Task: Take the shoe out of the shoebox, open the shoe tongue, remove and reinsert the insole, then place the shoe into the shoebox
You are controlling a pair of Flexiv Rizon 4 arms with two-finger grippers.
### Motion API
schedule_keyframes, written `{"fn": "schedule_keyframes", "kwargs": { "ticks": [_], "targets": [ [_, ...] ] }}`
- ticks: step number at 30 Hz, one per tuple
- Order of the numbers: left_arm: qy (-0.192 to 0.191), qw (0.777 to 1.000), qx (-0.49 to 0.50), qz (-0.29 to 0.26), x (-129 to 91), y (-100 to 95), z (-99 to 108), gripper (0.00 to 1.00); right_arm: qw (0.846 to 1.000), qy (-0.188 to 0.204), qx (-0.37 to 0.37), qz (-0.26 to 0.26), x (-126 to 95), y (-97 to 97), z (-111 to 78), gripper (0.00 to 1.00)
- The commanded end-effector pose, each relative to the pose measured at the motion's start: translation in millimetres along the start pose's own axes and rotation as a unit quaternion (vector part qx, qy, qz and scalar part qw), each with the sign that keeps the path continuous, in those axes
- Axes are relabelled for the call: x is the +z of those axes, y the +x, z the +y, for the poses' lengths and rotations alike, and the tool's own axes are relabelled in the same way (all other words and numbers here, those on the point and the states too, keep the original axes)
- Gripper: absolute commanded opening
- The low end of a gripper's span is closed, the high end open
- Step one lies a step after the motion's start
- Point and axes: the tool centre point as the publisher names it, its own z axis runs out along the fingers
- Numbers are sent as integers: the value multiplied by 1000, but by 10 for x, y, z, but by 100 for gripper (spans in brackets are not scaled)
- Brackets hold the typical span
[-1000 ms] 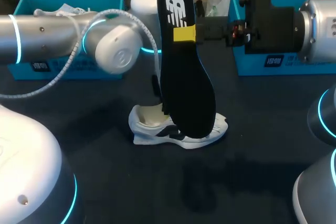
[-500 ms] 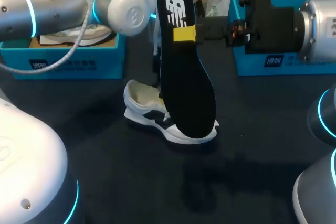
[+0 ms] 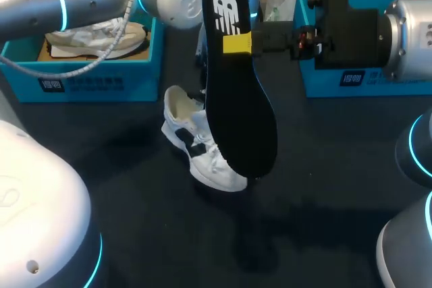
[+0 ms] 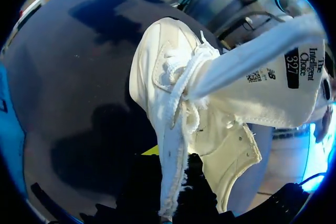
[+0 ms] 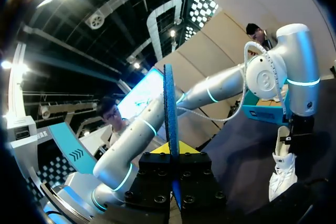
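My right gripper (image 3: pixel 237 43) is shut on a black insole (image 3: pixel 241 109) and holds it upright above the table's middle. In the right wrist view the insole (image 5: pixel 169 103) shows edge-on between that gripper's yellow tips (image 5: pixel 171 148). Behind the insole a white shoe (image 3: pixel 201 148) with black side marks hangs tilted, toe down toward the table. My left gripper (image 4: pixel 169 157) is shut on the shoe's collar edge (image 4: pixel 170 145). The tongue (image 4: pixel 262 72) is pulled open, away from the laces. From the right wrist the shoe (image 5: pixel 282 174) dangles under my left gripper (image 5: pixel 293 139).
A blue shoebox (image 3: pixel 94 85) stands at the back left with another white shoe (image 3: pixel 101 37) in it. A second blue shoebox (image 3: pixel 337 84) stands at the back right, behind my right wrist. The dark table (image 3: pixel 290 234) runs across the front.
My left arm has swung up and back toward the right, lifting the shoe by its collar off its side and turning its toe down. The right arm and insole have stayed still.
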Motion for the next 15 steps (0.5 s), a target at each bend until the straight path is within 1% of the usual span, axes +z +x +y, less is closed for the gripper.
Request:
{"fn": "schedule_keyframes", "kwargs": {
  "ticks": [1,2,15],
  "targets": [
    [-123,925,357,-38,-121,104,-78,0,1000,0,1,-2,44,0,5,0],
    [-138,920,364,-43,-126,123,-103,0,1000,0,1,-2,44,0,5,0],
    [-138,920,364,-43,-126,123,-103,0,1000,0,1,-2,44,0,5,0]
  ]
}}
